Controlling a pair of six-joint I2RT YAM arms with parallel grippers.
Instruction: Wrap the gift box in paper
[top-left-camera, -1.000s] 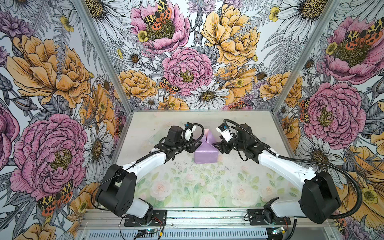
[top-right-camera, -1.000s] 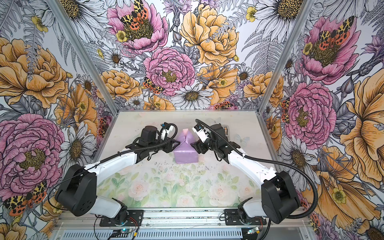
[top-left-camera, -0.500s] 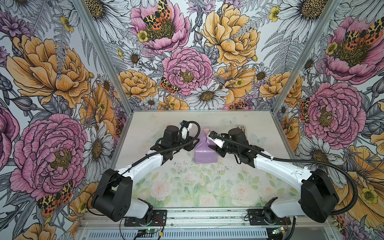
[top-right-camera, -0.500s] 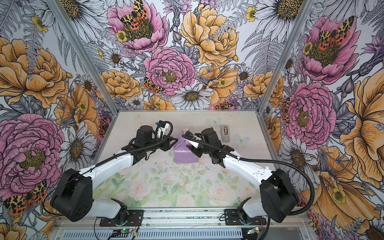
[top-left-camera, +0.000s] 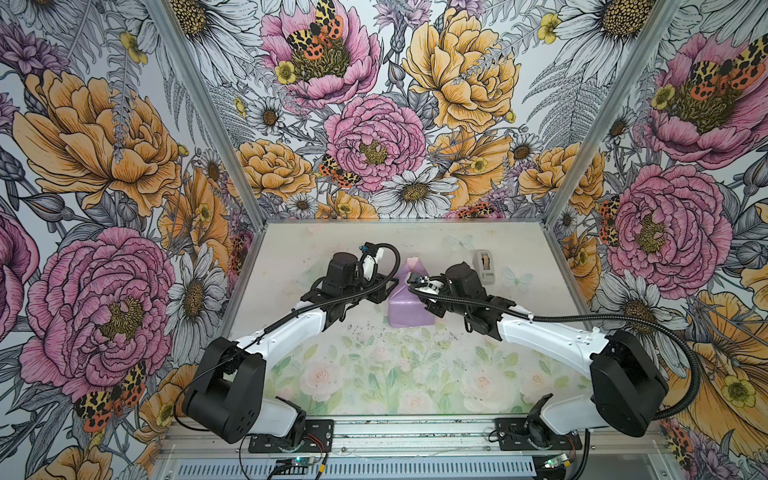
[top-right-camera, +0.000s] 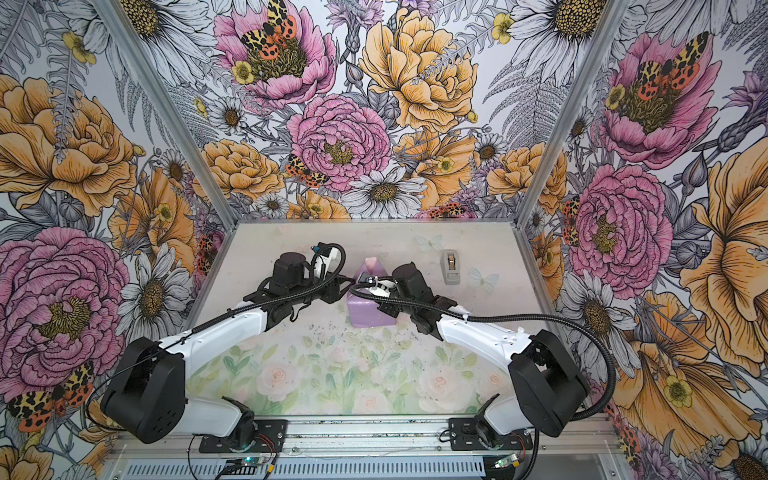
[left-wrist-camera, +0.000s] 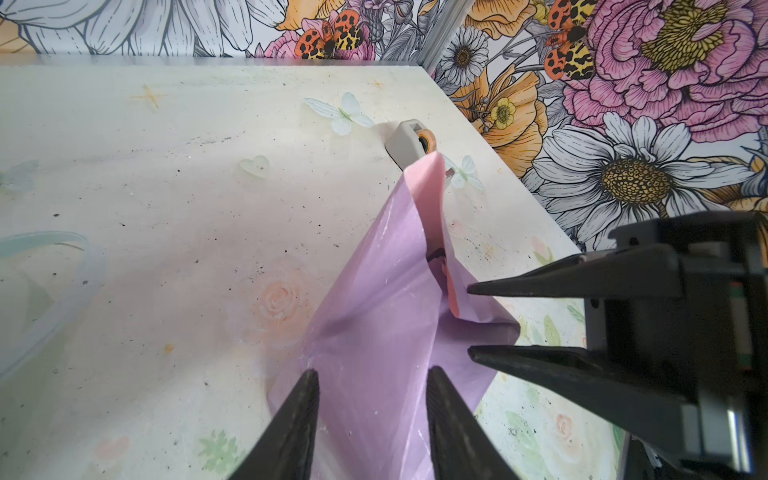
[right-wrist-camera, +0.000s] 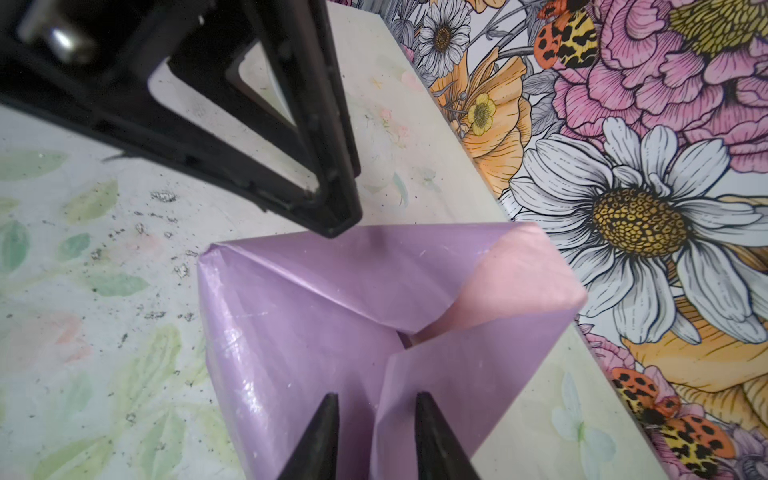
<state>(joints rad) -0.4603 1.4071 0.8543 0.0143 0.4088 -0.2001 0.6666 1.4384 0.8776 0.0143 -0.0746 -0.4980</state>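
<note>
The paper (top-left-camera: 409, 309) (top-right-camera: 370, 313) is folded lilac side out into a parcel in mid-table, with a pink-lined point standing up at its far end. The gift box is hidden under it. My left gripper (left-wrist-camera: 372, 374) (top-left-camera: 384, 291) rests against the parcel's left face with its fingers apart and nothing pinched. My right gripper (right-wrist-camera: 375, 399) (top-left-camera: 428, 307) is at the parcel's right side. Its fingers stand a little apart astride a loose lilac flap (right-wrist-camera: 419, 374). In the left wrist view the right gripper (left-wrist-camera: 469, 319) straddles that flap's corner.
A grey tape dispenser (top-left-camera: 484, 266) (top-right-camera: 451, 266) (left-wrist-camera: 409, 143) stands behind the right arm near the back right of the table (top-left-camera: 374, 374). Flowered walls close in the table's left, back and right sides. Dark specks litter the table in front of the parcel.
My right gripper has moved slightly inward and down at the parcel's right side, and its jaws have narrowed around the loose flap. The left gripper has barely shifted.
</note>
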